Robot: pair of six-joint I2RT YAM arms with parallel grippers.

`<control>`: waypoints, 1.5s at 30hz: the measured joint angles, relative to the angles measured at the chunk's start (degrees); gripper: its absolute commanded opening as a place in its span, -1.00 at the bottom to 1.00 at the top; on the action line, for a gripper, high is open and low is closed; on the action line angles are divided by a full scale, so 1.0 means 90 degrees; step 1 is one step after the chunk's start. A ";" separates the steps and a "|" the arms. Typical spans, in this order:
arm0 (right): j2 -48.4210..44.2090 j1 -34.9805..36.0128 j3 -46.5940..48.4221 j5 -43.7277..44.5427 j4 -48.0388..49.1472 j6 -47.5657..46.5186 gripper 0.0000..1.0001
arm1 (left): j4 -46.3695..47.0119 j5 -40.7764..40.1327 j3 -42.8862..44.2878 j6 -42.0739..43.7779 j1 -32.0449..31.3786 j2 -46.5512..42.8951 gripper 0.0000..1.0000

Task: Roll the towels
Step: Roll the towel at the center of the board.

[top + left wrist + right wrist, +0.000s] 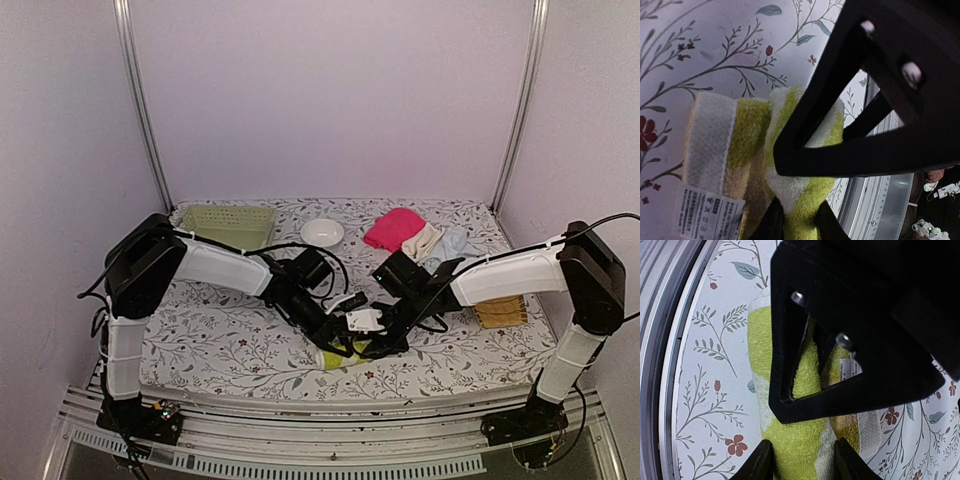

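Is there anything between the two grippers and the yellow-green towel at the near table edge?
Nothing visible. The left gripper has its open fingers around a fold of the yellow-green towel, and the right gripper straddles it with both fingers.

Back wall [330, 100]: plain, pale lilac-white, evenly lit.
Left wall [60, 150], right wall [590, 120]: same finish, closing in the table on both sides.
Left post [145, 110], right post [520, 110]: metal uprights at the rear corners.
Table [220, 330]: covered in white cloth printed with grey branches and small red flowers.
Rail [330, 445]: ribbed aluminium, along the near edge.
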 measured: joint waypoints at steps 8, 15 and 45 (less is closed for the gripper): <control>0.0277 0.0010 0.0143 -0.0296 0.0007 -0.0039 -0.83 | 0.0080 0.0051 -0.0061 -0.0005 0.0066 0.0019 -0.16; 0.0743 0.0002 0.0680 -0.1047 -0.0364 -0.0012 -0.89 | 0.0884 -0.0804 -0.1557 -0.0138 0.0095 -0.1212 0.13; 0.3211 -0.0753 0.3478 -0.3691 -0.3619 0.0447 -0.86 | 0.2567 -0.6737 -0.3434 0.2395 -0.2730 -0.3070 0.24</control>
